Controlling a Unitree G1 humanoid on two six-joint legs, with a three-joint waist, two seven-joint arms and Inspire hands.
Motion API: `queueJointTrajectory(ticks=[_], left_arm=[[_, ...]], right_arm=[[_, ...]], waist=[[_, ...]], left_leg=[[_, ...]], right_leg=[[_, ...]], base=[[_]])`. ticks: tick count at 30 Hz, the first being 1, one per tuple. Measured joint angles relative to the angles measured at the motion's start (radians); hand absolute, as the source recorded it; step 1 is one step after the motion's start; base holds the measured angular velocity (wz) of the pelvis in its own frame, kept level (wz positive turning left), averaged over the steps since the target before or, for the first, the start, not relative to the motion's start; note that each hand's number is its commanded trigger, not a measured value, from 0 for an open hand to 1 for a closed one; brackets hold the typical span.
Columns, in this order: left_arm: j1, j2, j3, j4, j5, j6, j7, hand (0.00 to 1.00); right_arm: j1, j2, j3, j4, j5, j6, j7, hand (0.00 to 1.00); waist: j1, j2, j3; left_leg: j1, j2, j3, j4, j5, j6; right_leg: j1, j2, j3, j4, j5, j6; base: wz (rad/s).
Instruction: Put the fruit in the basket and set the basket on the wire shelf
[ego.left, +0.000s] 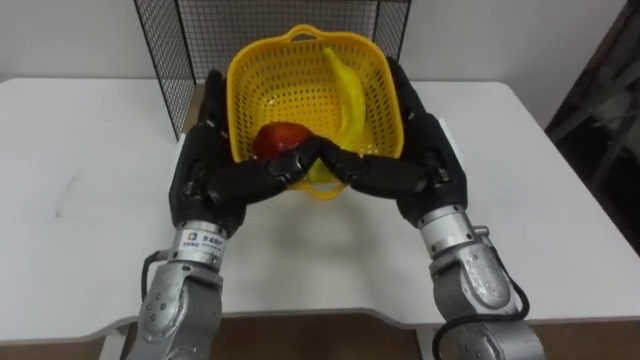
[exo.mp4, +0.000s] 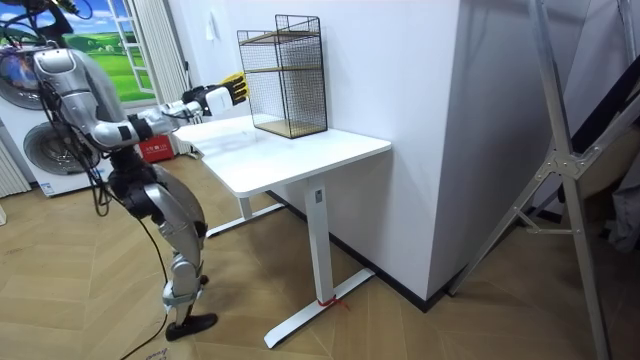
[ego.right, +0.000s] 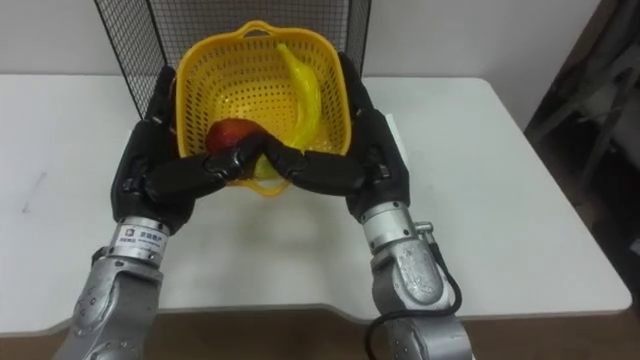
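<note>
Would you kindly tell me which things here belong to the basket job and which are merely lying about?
Job: yellow basket, banana and red fruit inside it, wire shelf behind it, left hand and right hand holding the basket.
Lying about: white table underneath, washing machine, red box on the floor, metal stand.
</note>
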Motion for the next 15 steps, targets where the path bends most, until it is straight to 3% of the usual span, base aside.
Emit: queueJointTrajectory(ticks=[1,2,3,4,5,6,8,9,12,15], left_arm=[[-0.002,0.001,0.002,0.000,0.003,-0.002,-0.003,0.00],[-0.002,-0.002,-0.001,0.000,0.003,-0.002,-0.003,0.00],[-0.001,-0.004,-0.002,0.000,0.004,-0.002,-0.003,0.00],[-0.002,-0.003,0.000,0.000,0.004,-0.002,-0.003,0.00],[-0.001,0.001,0.002,0.000,0.003,-0.002,-0.003,0.00],[-0.001,0.007,0.013,0.000,0.002,-0.002,-0.002,0.00],[-0.002,0.010,0.020,0.000,0.002,-0.003,-0.001,0.00],[-0.001,0.009,0.015,0.000,0.002,-0.003,-0.001,0.00],[-0.002,0.010,0.012,-0.001,0.004,-0.005,0.001,0.00],[-0.001,0.010,0.002,-0.001,0.003,-0.005,0.001,0.00]], right_arm=[[-0.001,-0.004,-0.006,0.000,0.000,-0.006,0.003,0.00],[-0.001,-0.009,-0.007,0.000,0.000,-0.007,0.003,0.00],[-0.001,-0.018,-0.007,0.001,0.000,-0.007,0.004,0.00],[-0.001,-0.019,-0.003,0.002,-0.004,-0.007,0.007,0.00],[0.000,-0.017,0.002,0.003,-0.007,-0.007,0.009,0.00],[0.003,-0.010,0.011,0.003,-0.009,-0.007,0.015,0.00],[0.003,-0.004,0.008,0.002,-0.009,-0.012,0.026,0.00],[0.003,-0.005,0.006,0.002,-0.007,-0.013,0.027,0.00],[0.007,-0.005,0.007,0.000,0.000,-0.015,0.027,0.00],[0.007,-0.007,0.004,-0.001,0.000,-0.015,0.026,0.00]], waist=[[-0.010,-0.008,-0.0040],[-0.009,-0.010,-0.0040],[0.004,-0.009,-0.0046],[0.014,-0.007,-0.0056],[0.018,-0.007,-0.0057],[0.020,-0.006,-0.0196],[0.001,-0.027,-0.0183],[-0.005,-0.035,-0.0191],[-0.004,-0.032,-0.0192],[-0.003,-0.031,-0.0187]], left_leg=[[-0.021,-0.033,-0.002,-0.079,-0.008,0.006],[-0.030,-0.047,0.004,-0.134,-0.010,0.010],[-0.040,-0.072,0.016,-0.254,-0.002,0.010],[-0.046,-0.089,0.017,-0.373,0.039,0.017],[-0.044,-0.090,0.018,-0.393,0.071,0.023],[-0.030,-0.091,0.013,-0.408,0.104,0.034],[-0.009,-0.107,0.000,-0.427,0.133,0.049],[-0.007,-0.120,0.000,-0.418,0.128,0.053],[-0.007,-0.130,0.001,-0.398,0.095,0.066],[-0.011,-0.165,0.006,-0.382,0.074,0.090]], right_leg=[[-0.015,-0.005,0.010,0.000,0.007,-0.009],[-0.023,-0.010,0.015,0.000,0.008,-0.010],[-0.032,-0.016,0.029,-0.002,0.013,-0.010],[-0.035,-0.015,0.033,-0.005,0.018,-0.008],[-0.035,-0.016,0.031,-0.006,0.019,-0.005],[-0.028,-0.014,0.025,-0.019,0.018,-0.002],[0.007,-0.020,0.000,-0.051,0.020,0.005],[0.019,-0.026,-0.004,-0.061,0.016,0.012],[0.039,-0.040,-0.001,-0.085,0.007,0.028],[0.039,-0.078,-0.007,-0.067,-0.023,0.052]], base=[[0.33],[0.14],[-0.24],[-0.36],[-0.33],[0.00],[0.19],[0.14],[0.03],[0.12]])
